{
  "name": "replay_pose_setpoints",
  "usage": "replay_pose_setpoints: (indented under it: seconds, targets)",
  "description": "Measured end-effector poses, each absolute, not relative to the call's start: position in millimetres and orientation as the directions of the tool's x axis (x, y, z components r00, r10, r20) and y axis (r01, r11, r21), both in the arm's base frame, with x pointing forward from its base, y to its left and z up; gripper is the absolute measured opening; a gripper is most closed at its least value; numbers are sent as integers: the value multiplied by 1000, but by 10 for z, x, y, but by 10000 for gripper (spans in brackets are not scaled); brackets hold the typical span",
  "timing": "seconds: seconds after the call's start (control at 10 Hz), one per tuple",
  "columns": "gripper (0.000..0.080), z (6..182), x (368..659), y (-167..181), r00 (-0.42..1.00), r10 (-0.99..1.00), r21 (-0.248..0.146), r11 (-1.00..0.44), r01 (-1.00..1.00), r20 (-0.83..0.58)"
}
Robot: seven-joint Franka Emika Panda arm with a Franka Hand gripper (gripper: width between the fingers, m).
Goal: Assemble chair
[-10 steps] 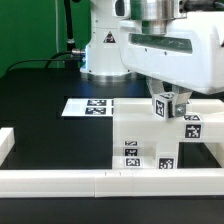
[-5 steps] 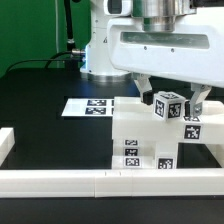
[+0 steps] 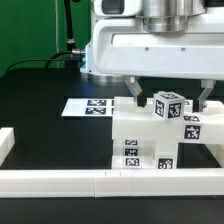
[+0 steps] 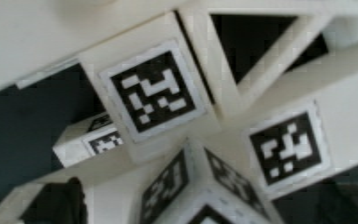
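Observation:
The partly built chair [image 3: 140, 135] stands near the front rail as white blocky parts carrying black-and-white tags. A square leg [image 3: 169, 104] with tags on its faces sticks up from its top. My gripper [image 3: 168, 96] hangs over that leg, open. One finger [image 3: 134, 90] and the other finger [image 3: 204, 97] stand well apart on either side of the leg, neither touching it. The wrist view shows the leg's tagged end [image 4: 208, 192] close up, with X-braced frame bars [image 4: 247, 70] and a tagged face [image 4: 149, 88] around it.
The marker board [image 3: 88, 106] lies flat on the black table at the exterior view's left. A long low white border rail [image 3: 90, 181] runs along the front. The arm's white base [image 3: 100, 50] stands behind.
The gripper was shut on the square leg one second ago. Its fingers have since spread wide and let go, and the leg stays upright on the chair.

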State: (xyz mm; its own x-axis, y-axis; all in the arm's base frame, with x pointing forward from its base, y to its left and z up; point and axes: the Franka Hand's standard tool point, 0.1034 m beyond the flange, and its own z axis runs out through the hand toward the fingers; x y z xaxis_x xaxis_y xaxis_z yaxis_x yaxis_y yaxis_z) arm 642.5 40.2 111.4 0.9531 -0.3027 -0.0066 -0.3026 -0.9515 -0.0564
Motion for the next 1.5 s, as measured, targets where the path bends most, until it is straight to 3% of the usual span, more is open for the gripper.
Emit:
replay_pose_setpoints:
  seconds: [0.5,0.7,0.9,1.0,1.1,1.3,1.5]
  targets:
    - [649,1110,6424,339,981,195,-31,-980,196,14]
    - [649,1111,6423,314,962,274,-22,-961,274,13]
    - [403,1111,6423,314,964,266,-22,-964,267,13]
    - [403,1111,6423,314,966,258,-22,-966,258,13]
    - [281,1110,6422,314,970,243,-23,-970,244,12]
    - [281,1109,6424,316,978,210,-26,-977,210,14]
    - [281,1106,6434,293,1000,2,-49,-999,3,21]
